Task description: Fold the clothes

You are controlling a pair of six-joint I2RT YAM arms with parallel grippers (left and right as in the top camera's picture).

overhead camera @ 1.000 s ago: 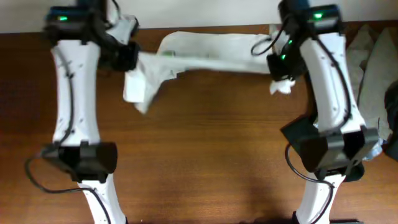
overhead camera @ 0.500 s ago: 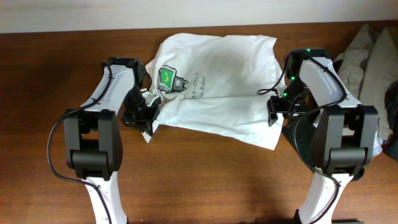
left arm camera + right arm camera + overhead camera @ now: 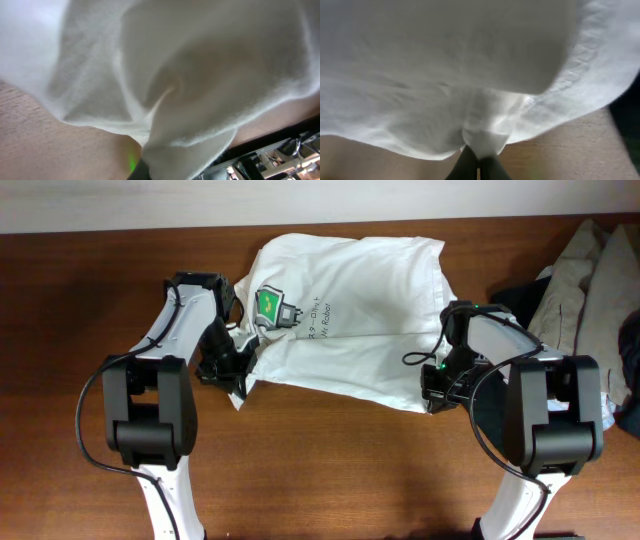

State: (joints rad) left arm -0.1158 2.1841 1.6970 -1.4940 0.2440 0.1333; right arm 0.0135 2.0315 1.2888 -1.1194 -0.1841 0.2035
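Note:
The white T-shirt (image 3: 350,310) lies on the wooden table (image 3: 320,470) at the back middle, folded over on itself, with its green square logo (image 3: 270,302) and dark print facing up. My left gripper (image 3: 232,370) is shut on the shirt's left front edge; white cloth (image 3: 165,85) fills the left wrist view. My right gripper (image 3: 432,395) is shut on the shirt's right front corner, and its closed dark fingers (image 3: 479,167) pinch a bunch of white cloth (image 3: 470,75) just above the wood.
A beige-grey garment (image 3: 575,265) and a black garment (image 3: 520,292) lie heaped at the table's right edge, close behind the right arm. A pale wall runs along the table's back edge. Bare wood spreads in front of the shirt.
Both arms brought the shirt down from a raised, stretched hold at the back onto the table. Since then the right gripper has moved forward and slightly left to grip the shirt's front corner; the left has stayed.

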